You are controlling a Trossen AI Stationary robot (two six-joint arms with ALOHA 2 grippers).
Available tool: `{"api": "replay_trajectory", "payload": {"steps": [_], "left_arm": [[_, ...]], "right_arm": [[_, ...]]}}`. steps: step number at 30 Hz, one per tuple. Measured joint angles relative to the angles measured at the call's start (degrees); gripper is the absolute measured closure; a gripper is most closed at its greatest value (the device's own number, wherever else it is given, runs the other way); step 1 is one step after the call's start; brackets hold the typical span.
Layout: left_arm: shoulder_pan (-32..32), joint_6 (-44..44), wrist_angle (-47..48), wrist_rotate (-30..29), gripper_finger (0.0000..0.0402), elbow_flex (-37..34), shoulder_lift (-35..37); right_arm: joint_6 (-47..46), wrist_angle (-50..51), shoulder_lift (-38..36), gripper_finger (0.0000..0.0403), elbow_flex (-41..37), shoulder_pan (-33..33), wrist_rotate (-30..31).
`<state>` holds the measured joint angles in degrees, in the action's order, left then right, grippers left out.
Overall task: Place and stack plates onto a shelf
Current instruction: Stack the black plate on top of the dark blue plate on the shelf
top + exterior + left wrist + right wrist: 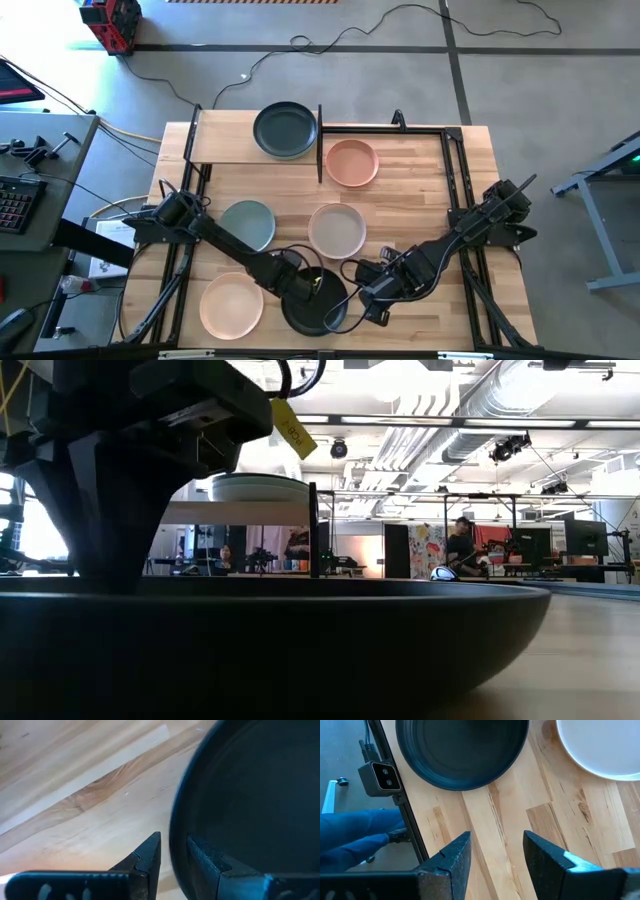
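Straddling the rim of a black plate [312,302] at the near edge of the table, the left gripper [296,290] is working with its jaws spread, one finger inside and one outside the rim, not yet pinching. Waiting just right of that plate, the right gripper [495,855] is hovering with jaws apart and empty. Only a dark grey-green plate [285,130] is sitting on the shelf [225,138]; the pink plate [351,163], beige plate [336,230], blue-grey plate [248,224] and peach plate [231,304] are lying on the tabletop, so most stacking remains.
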<state>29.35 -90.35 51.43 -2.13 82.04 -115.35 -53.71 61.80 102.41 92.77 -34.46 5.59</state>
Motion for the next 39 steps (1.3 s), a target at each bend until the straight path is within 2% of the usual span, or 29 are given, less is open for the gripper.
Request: {"api": "replay_trajectory", "payload": {"steps": [15,19,27,39], "left_arm": [[-1.41,2.49,-1.27,0.39,0.0323,0.0,-0.36],[-1.43,2.62,-1.63,0.38,0.0337,0.0,-0.42],[-1.43,5.07,-1.7,-0.02,0.0395,0.0,-0.42],[-1.28,6.63,-1.71,-0.07,0.04,0.0,-0.2]], "right_arm": [[-0.24,-0.02,0.0,0.0244,0.0,-0.09,0.12],[-0.26,0.0,0.0,0.0244,0.0,-0.09,0.1],[-0.26,0.0,0.0,0.0244,0.0,-0.09,0.1],[-0.26,0.0,0.0,0.0244,0.0,-0.09,0.06]]}}
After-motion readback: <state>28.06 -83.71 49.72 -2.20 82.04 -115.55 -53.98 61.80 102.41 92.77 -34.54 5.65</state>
